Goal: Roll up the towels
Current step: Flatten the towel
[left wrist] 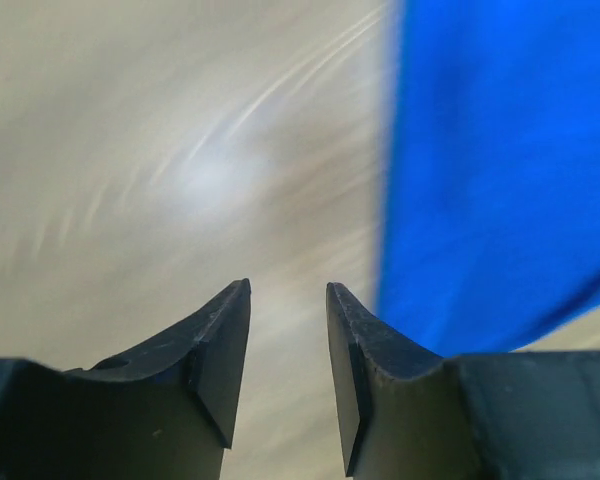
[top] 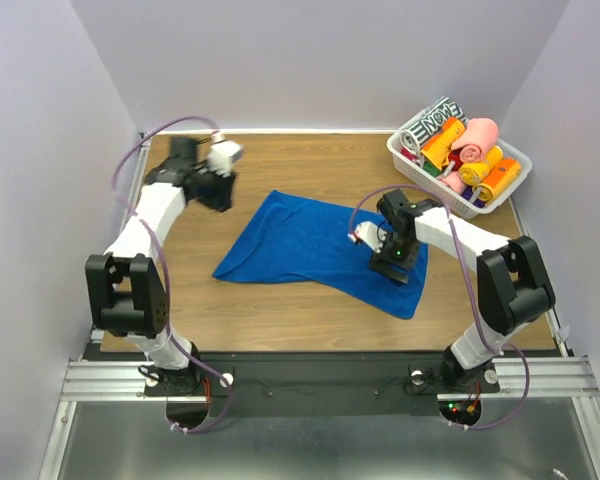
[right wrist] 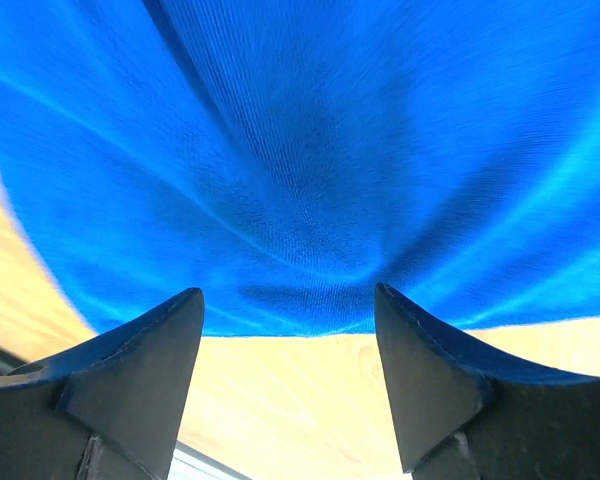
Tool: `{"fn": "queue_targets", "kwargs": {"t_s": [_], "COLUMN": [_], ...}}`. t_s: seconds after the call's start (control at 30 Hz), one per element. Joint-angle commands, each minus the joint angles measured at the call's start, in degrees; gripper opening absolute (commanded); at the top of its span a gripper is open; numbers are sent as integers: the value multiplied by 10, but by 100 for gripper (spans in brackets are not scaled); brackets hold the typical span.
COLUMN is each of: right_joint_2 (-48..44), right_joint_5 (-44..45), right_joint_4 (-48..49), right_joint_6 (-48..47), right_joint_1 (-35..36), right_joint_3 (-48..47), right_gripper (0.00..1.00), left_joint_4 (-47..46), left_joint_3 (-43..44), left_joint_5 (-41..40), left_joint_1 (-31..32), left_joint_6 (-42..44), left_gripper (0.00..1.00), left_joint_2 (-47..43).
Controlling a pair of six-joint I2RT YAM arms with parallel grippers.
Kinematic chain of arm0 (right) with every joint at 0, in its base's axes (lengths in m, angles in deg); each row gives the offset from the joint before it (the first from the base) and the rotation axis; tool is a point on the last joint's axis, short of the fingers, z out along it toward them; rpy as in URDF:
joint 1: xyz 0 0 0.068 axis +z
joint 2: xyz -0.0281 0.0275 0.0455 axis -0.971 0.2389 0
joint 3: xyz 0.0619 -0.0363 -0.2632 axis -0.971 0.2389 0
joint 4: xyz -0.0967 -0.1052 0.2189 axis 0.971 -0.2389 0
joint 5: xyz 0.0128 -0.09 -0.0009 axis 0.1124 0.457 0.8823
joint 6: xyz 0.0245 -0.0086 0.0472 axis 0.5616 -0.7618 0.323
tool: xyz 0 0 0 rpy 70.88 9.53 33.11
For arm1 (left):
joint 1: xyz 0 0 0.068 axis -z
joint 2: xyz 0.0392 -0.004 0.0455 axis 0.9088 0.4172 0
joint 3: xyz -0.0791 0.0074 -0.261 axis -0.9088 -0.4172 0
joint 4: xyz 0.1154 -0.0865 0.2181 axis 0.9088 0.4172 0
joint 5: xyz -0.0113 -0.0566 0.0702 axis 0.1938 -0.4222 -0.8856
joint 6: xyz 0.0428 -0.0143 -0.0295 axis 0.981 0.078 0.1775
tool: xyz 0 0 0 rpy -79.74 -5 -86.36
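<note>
Lying spread out, w/ a few creases, the blue towel [top: 315,248] is being shown near the centre of the table [top: 280,318] in the top view. The left gripper [top: 221,193] is being held over bare wood near the towel's far-left corner, apart from the cloth. The right gripper [top: 395,268] is being held over the towel's right part. The pink towel [top: 478,137] is lying rolled in the white basket [top: 427,177] at the far-right corner, among other rolls.

Left wrist view, blurred: the left gripper [left wrist: 287,290] is being seen w/ jaws partly apart and nothing between them; blue towel [left wrist: 490,170] is lying to the right, wood [left wrist: 180,150] to the left.

Right wrist view: the right gripper [right wrist: 287,292] is being seen w/ jaws wide apart, nothing gripped. Blue towel [right wrist: 310,150] is filling the upper part, its edge is running across beyond the tips, and wood [right wrist: 280,400] is showing between them.
</note>
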Motion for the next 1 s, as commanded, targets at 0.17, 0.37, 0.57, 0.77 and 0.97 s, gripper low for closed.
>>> {"fn": "queue_targets", "kwargs": {"t_s": [0.17,0.37,0.57,0.77,0.97], "right_joint_2": [-84,-71,-54,-36,-29], "right_joint_5": [-99,-89,-95,-111,-123], "right_joint_4": [-63,-87,-101,-101,-108], "right_joint_6": [85,92,94,96,93], "right_joint_1": [-22,-76,-78,-78,-78], "right_joint_3": [-39,-21,0,3,-5], "right_gripper": [65,61,61,61,61], "left_joint_4": [-82,-82,-87,-71,-64], "left_joint_3": [170,235,243,260,262], "left_joint_5": [44,20,-22,-47,-57], "left_joint_1": [180,223,241,252,253], "left_joint_6": [-66,-89,-97,-98,-96], "left_gripper": [38,28,32,35,38], "left_joint_2": [152,249,280,308,320]}}
